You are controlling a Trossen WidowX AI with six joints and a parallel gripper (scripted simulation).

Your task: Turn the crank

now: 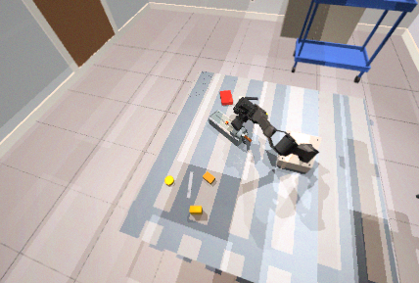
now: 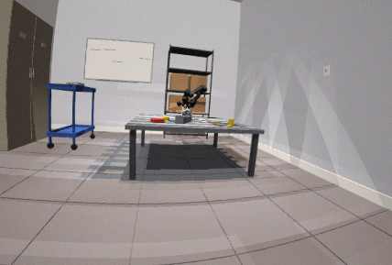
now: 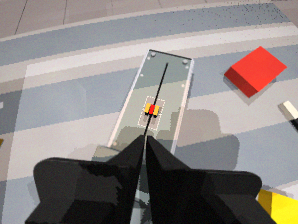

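Note:
The machine [image 1: 218, 117] [image 2: 182, 119] [image 3: 173, 90] is a long grey-green box with a black slot along its top. In the wrist view the red pointer [image 3: 151, 109] sits at the slot between two brass marks and looks about level with them; a tiny offset cannot be told. A pale dashed outline surrounds them. The orange crank handle [image 1: 248, 139] shows at the machine's near end in the top view; the fingers hide that end in the wrist view. My gripper [image 3: 145, 138] is shut, its tips together with nothing visible between them, above the machine.
A red block [image 1: 226, 97] [image 2: 157, 120] [image 3: 257, 70] lies beside the machine's far end. A yellow block [image 3: 280, 207] shows at the wrist view's lower right. An orange block [image 1: 209, 177], a yellow block [image 1: 196, 210] and a yellow round piece [image 1: 169, 180] lie farther off.

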